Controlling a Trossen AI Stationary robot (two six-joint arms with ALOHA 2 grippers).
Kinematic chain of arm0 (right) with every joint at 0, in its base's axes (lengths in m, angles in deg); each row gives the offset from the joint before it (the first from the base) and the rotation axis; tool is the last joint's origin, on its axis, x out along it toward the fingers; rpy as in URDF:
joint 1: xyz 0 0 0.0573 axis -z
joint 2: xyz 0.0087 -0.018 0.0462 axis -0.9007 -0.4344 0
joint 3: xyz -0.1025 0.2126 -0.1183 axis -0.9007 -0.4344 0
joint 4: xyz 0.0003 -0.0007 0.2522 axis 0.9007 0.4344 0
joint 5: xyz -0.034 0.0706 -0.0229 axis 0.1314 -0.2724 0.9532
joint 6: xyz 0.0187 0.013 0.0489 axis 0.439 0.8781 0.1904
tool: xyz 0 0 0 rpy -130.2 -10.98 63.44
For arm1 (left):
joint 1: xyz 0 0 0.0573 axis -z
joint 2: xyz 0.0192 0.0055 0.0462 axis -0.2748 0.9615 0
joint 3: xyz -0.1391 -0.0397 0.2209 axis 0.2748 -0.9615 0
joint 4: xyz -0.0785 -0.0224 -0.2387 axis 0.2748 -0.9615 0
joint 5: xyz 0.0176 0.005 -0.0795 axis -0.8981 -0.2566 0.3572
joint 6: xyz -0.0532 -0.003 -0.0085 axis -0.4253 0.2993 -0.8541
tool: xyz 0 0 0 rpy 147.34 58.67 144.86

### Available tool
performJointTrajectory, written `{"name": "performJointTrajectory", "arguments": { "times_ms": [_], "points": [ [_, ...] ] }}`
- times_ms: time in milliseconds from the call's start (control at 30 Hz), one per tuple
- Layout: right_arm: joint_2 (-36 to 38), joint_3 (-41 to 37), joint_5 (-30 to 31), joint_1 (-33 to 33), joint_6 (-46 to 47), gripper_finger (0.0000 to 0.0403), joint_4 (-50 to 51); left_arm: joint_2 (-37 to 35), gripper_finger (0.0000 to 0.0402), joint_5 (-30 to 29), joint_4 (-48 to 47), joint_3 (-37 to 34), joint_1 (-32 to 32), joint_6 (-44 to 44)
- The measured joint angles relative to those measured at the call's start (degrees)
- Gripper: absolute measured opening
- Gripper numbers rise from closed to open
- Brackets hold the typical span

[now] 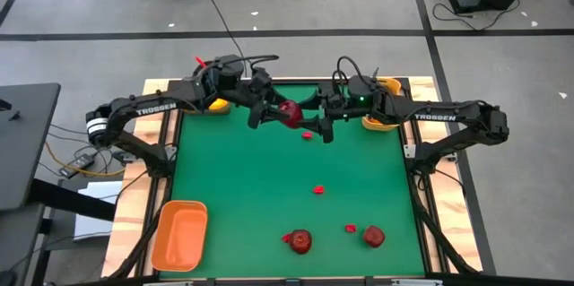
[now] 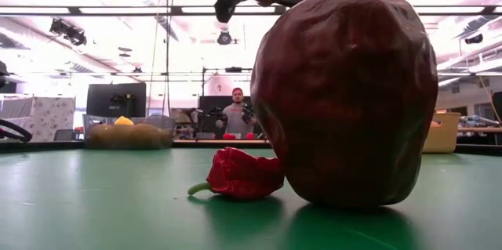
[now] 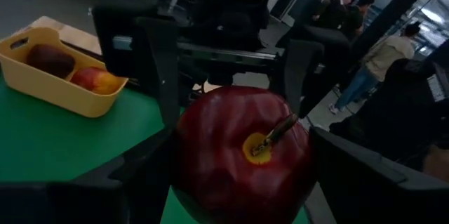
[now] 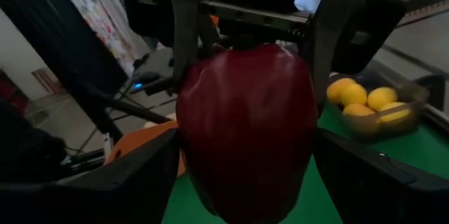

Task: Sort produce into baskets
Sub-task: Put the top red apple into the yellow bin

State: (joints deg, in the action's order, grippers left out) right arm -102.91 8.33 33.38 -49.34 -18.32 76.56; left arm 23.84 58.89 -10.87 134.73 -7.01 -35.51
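While both arms meet over the far middle of the green desk (image 1: 269, 169), one dark red apple (image 1: 289, 113) hangs in the air between them, pinched by the left pincer (image 1: 273, 112) and the right pincer (image 1: 309, 117) at once. Each arm reaches inward from its side, elbows out. The yellow tray (image 1: 384, 123) sits at the far right edge, the orange tray (image 1: 179, 234) at the near left edge. Open green lies across the middle; two more apples (image 1: 300, 241) and small red pieces (image 1: 318, 190) lie toward the near edge.
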Motion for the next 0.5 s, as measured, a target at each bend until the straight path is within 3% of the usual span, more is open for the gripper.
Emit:
{"name": "performJointTrajectory", "arguments": {
  "times_ms": [233, 500],
  "points": [
    [-0.26, 0.00, -1.57, 0.11, 0.88, 0.0324, -0.11, 1.16, 0.0308, -1.43, 2.42, 0.00, 0.80, -0.48],
    [-0.31, -0.09, -3.10, 0.02, 1.28, 0.0270, 2.10, 2.86, 0.0318, -1.88, 3.73, -0.02, 1.67, -1.82]
  ]
}}
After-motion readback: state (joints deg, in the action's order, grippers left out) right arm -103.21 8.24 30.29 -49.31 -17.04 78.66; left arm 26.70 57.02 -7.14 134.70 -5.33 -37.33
